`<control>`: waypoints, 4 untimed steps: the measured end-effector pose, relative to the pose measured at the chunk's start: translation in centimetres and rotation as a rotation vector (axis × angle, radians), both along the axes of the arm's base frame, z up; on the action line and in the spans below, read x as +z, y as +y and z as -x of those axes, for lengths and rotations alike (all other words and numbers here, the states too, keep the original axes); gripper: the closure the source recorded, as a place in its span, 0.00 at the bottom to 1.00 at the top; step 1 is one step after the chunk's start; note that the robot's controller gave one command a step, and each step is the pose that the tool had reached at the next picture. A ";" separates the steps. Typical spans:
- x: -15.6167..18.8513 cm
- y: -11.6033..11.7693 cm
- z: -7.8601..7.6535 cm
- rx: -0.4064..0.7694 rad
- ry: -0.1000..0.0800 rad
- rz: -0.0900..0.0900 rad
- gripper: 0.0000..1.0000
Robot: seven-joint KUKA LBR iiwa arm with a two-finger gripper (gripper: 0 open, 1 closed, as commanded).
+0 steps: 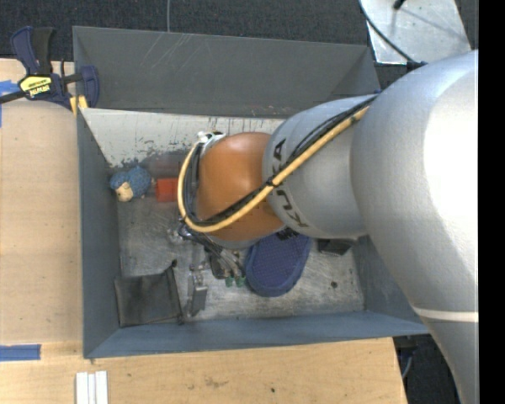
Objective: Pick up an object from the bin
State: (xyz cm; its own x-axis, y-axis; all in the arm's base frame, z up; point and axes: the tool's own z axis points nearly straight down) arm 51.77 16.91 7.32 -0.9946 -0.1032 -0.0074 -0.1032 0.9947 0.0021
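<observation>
My gripper (199, 286) hangs low over the front left part of the bin floor, under the arm's orange cover. Just to its left a dark grey flat square piece (146, 299) lies in the front left corner. To its right rests a dark blue oval thing (276, 265), partly under the arm. A small item with green bits (231, 279) sits between the gripper and the blue oval. Nothing shows held in the gripper.
A small blue soft toy with a tan face (130, 183) and an orange-red block (166, 189) lie at the back left by the wall. A black item (333, 247) peeks out under the arm at the right. The arm covers the bin's middle and right.
</observation>
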 end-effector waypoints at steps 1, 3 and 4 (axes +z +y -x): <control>6.7 4.7 1.4 -0.150 0.001 -0.003 0.00; 4.3 3.2 2.9 0.133 0.009 0.005 0.00; 2.6 -0.7 -0.7 0.133 0.003 0.005 0.00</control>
